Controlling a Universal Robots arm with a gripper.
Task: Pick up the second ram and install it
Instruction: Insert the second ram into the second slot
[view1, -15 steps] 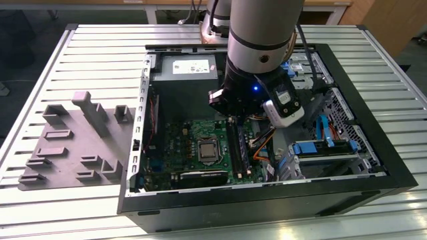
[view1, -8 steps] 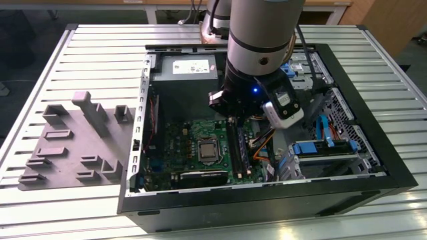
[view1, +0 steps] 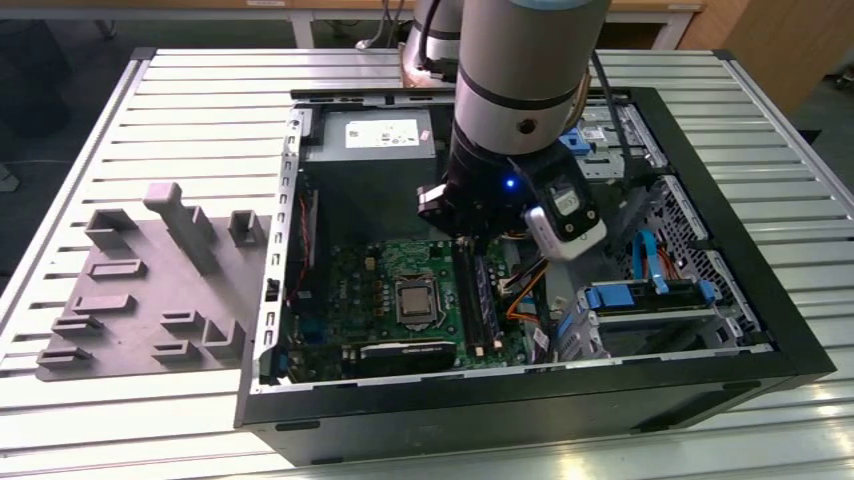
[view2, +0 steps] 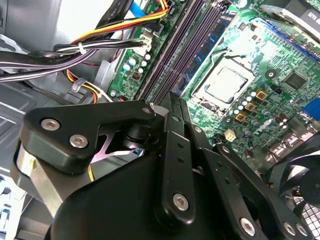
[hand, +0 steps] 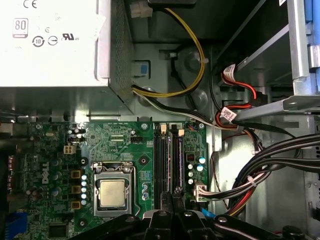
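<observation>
My gripper (view1: 463, 240) hangs low inside the open computer case, over the green board (view1: 387, 290). In both wrist views its fingers are pressed together, and I see nothing between them. The shut gripper (view2: 171, 100) sits right over one end of the long black slots (view2: 185, 45), the end nearer the power supply (hand: 50, 40). A dark ram (view1: 483, 300) stands seated in a slot beside the processor socket (hand: 112, 192), just past the gripper (hand: 171, 192). A seated ram (hand: 178, 160) is also in the first wrist view. I cannot tell whether it is the second ram.
A grey moulded tray (view1: 147, 290) with raised blocks lies at the exterior view's left of the case. Bundled cables (hand: 270, 160) and orange wires (view1: 527, 290) run close beside the slots. Blue drive bays (view1: 641, 300) fill the case's right side.
</observation>
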